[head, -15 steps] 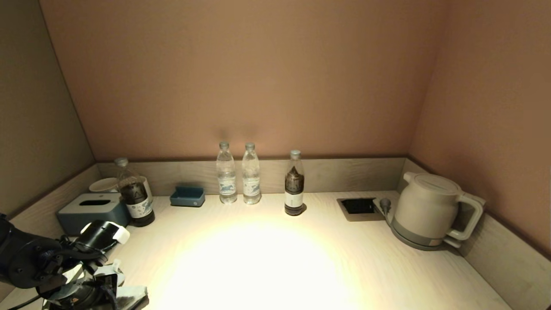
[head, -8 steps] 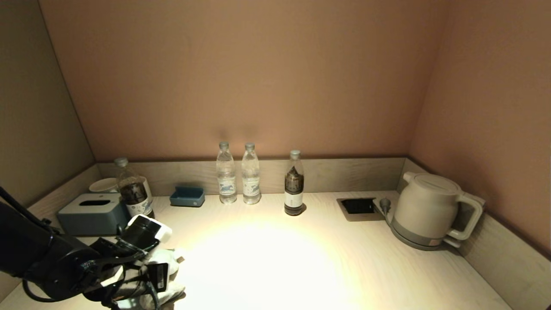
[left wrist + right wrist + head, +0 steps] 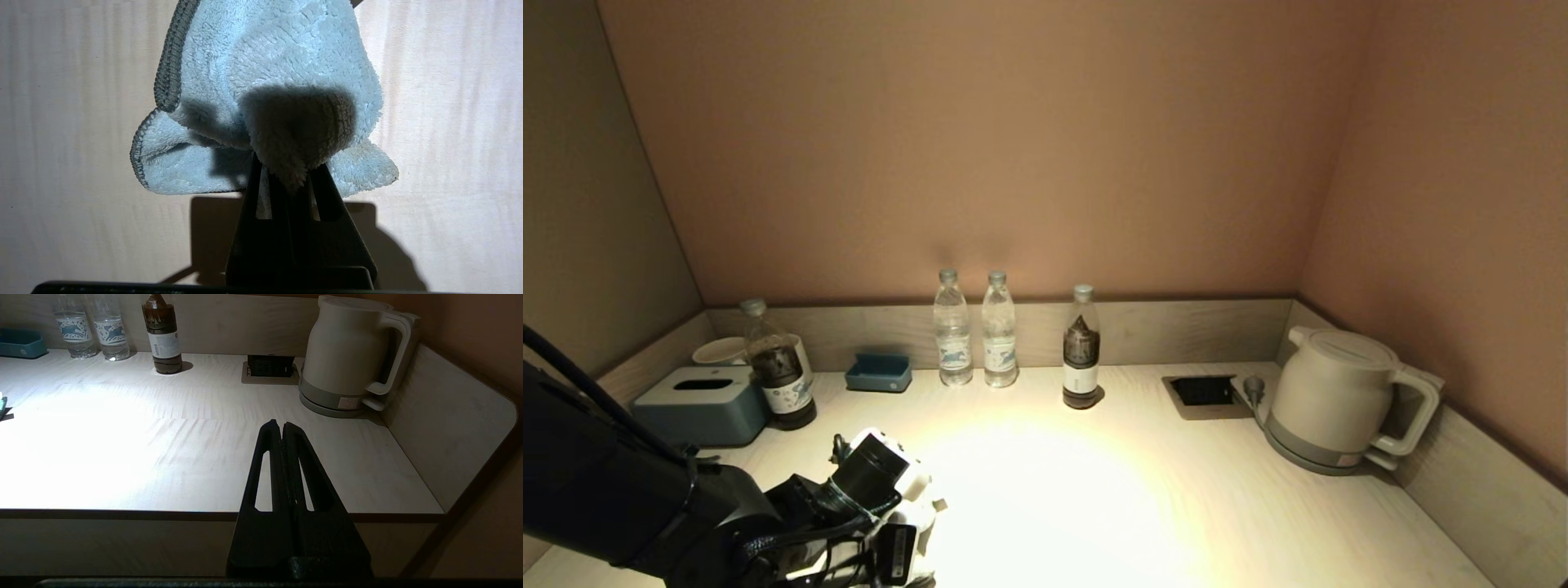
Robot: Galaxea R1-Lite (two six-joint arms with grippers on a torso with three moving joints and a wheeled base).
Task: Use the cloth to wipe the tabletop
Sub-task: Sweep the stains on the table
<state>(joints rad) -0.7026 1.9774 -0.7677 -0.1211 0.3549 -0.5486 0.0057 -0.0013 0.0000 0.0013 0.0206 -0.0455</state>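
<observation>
Lit tabletop [image 3: 1094, 490], left gripper [image 3: 286, 179] clamped on cloth [image 3: 269, 81].
Moved rightward along near edge since earlier; cloth trailing lengthwise ahead of fingertips. Right gripper [image 3: 282, 430] closed, empty.

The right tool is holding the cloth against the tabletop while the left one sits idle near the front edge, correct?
No, swapped: in the left wrist view the left tool grips the cloth on the tabletop; the right tool is shut and idle.

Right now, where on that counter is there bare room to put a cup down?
The wide middle of the tabletop is bare, between the dark bottle and the kettle. The back-left corner is crowded: tissue box, blue tray, water bottles.
</observation>
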